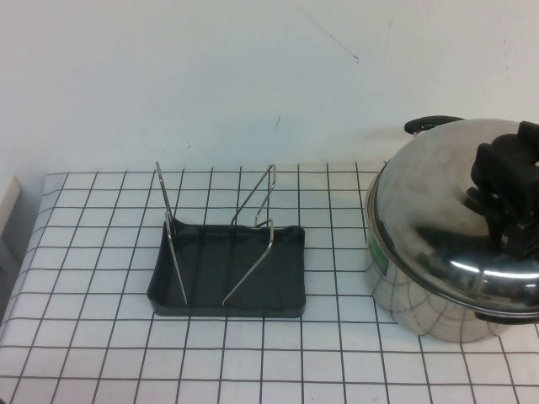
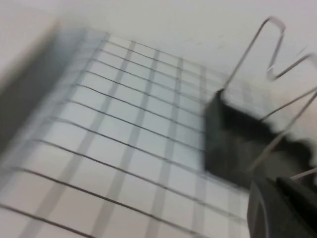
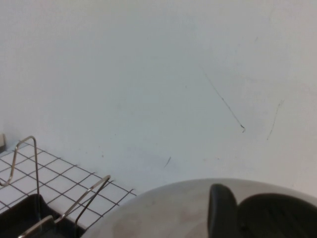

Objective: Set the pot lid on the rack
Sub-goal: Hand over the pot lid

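Observation:
The pot lid point(image 1: 429, 210), a polished steel dome, lies on the steel pot point(image 1: 421, 310) at the right edge of the table. My right gripper point(image 1: 505, 189) sits on top of the lid, closed around its black knob point(image 3: 277, 215); one finger point(image 3: 222, 212) presses against the knob's side. The rack point(image 1: 253, 282), a dark grey tray with upright wire loops, stands empty left of the pot. It also shows in the left wrist view point(image 2: 233, 144) and the right wrist view point(image 3: 25, 213). My left gripper point(image 2: 280, 210) is out of the high view and hovers well short of the rack.
The table has a white cloth with a black grid point(image 1: 101, 252). A white wall runs close behind the rack and pot. The pot's black loop handle point(image 1: 431, 124) points toward the wall. A pale object point(image 1: 8, 215) stands at the table's left edge.

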Controlling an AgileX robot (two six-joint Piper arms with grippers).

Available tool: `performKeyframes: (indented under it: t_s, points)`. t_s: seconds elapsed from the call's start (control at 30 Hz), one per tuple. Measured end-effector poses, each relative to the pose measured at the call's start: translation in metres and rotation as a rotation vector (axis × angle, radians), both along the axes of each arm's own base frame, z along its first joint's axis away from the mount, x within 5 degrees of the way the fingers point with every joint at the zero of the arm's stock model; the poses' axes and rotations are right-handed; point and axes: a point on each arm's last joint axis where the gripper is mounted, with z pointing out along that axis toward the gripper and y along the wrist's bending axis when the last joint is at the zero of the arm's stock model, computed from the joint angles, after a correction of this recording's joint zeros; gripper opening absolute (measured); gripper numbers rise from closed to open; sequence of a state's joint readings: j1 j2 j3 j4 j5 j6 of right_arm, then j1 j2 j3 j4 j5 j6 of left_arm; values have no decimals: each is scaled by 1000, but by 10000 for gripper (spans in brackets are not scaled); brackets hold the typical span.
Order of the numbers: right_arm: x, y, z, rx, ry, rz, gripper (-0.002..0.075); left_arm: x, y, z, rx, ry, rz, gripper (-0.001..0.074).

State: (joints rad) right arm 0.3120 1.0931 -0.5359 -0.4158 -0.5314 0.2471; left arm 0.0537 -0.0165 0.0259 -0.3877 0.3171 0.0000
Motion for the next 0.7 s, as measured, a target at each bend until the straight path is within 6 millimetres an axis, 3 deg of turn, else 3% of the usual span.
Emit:
performKeyframes:
  t_s: [0.07,0.17,0.37,0.5,0.7]
  points:
    - [0,0,0,-2,0,2,353,1,-6,5,-363,-16,13,-3]
    - [0,0,0,-4,-1,4,353,2,-7,13,-648,-69,37,-3]
    - [0,0,0,-2,0,4,353,2,-5,18,-766,-111,60,-3]
    - [0,0,0,15,9,3,353,1,-14,17,-799,-61,-26,-3]
    - [0,1,1,52,14,7,353,-1,-35,62,-755,-106,-328,-3]
